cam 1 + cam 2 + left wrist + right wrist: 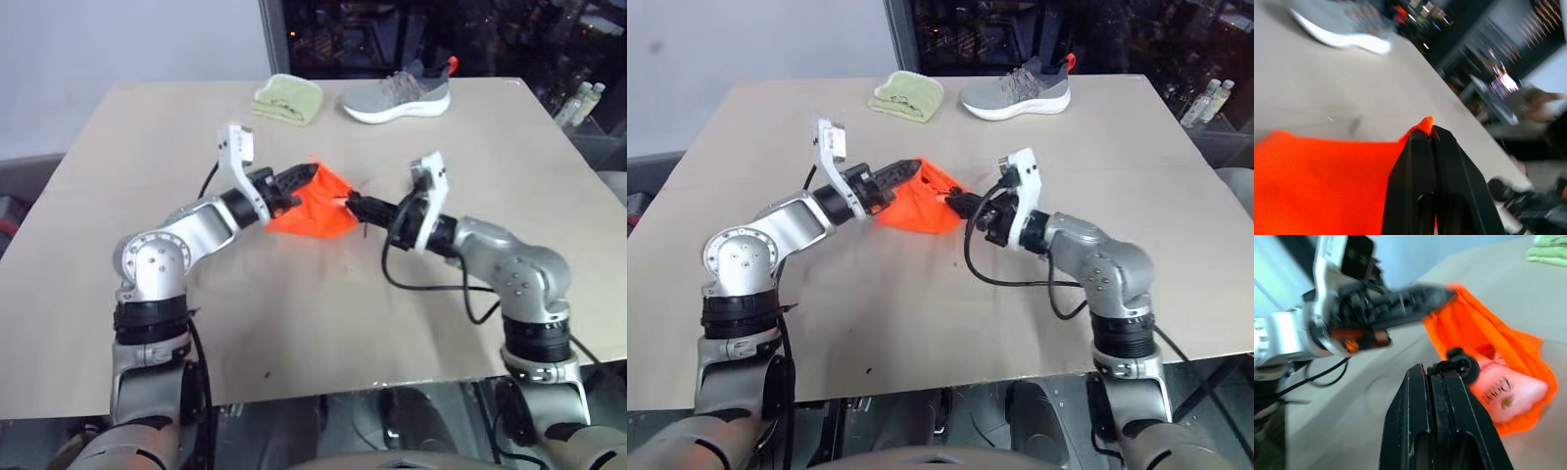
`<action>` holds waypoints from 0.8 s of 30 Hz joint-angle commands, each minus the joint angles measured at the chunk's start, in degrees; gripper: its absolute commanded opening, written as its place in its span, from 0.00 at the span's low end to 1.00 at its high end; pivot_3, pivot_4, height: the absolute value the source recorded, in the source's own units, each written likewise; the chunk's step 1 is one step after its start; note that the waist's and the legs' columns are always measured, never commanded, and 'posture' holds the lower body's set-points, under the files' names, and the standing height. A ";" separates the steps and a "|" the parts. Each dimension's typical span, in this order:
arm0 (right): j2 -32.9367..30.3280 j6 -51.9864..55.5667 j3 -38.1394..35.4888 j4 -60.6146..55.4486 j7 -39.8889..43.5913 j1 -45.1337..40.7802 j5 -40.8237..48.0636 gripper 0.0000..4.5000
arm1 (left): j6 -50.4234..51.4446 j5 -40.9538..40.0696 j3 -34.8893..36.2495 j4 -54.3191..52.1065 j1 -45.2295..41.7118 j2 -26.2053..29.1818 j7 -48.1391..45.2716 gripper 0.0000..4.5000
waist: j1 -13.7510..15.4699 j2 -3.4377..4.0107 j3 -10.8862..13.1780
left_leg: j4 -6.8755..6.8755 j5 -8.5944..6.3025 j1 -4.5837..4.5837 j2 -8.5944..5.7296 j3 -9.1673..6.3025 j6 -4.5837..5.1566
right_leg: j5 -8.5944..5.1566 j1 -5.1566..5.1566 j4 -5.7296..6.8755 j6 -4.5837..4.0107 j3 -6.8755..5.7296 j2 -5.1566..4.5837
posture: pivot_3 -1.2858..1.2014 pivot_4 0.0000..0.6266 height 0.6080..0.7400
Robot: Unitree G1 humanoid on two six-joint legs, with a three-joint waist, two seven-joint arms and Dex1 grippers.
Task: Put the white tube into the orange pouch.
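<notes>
Two grippers are holding the orange pouch [312, 211] above mid-table: left gripper [306, 176] pinching its rim, right gripper [1436, 370] clamping its cord. White tube [1503, 394] is lying inside, long axis toward the 10 o'clock opening.

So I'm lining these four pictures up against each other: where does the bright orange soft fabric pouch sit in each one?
Left eye view: bright orange soft fabric pouch at centre, between the two grippers.
Right eye view: centre, a little left of middle.
Left wrist view: lower left, behind the black fingers.
Right wrist view: centre right, the white tube showing inside.
Shared landmark: the grey sneaker at the table's far edge, in three of the views.
</notes>
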 commanded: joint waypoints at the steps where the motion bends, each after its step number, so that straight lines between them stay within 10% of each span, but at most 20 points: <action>1: -3.74 4.81 -3.89 -3.04 1.06 -1.52 6.45 0.00 | -6.71 8.40 -6.80 -6.92 2.26 5.64 -12.26 0.36 | 0.00 0.00 0.00 | 0.00 0.00 0.00 0.00 0.00 0.00 | 0.00 0.00 0.00 0.00 0.00 0.00 | 0.52 0.24 1.00; 3: -7.03 7.09 -4.51 -2.98 1.64 -2.05 8.23 0.00 | -12.92 13.44 -10.21 -9.41 4.39 10.28 -22.13 0.55 | 0.03 0.05 0.03 | -0.02 -0.01 0.00 0.01 0.20 0.01 | -0.01 0.00 -0.05 -0.02 0.03 0.00 | 0.52 0.24 1.00; 8: -14.00 10.73 -3.89 -3.95 4.39 -2.51 11.54 0.00 | -27.73 24.43 -15.20 -7.94 5.19 14.64 -36.71 0.55 | 0.31 0.14 0.09 | -0.05 -0.01 -0.05 0.08 0.35 0.02 | -0.14 -0.01 -0.13 -0.24 -0.01 0.00 | 0.52 0.24 1.00; 24: -28.32 10.13 2.21 -8.93 11.73 -3.02 10.18 0.00 | -52.59 43.33 -24.60 6.38 -7.10 0.77 -46.50 0.55 | 0.35 0.14 0.21 | 0.18 -0.11 -0.16 0.16 0.33 0.23 | -0.02 0.04 -0.16 0.03 -0.01 -0.03 | 0.52 0.24 1.00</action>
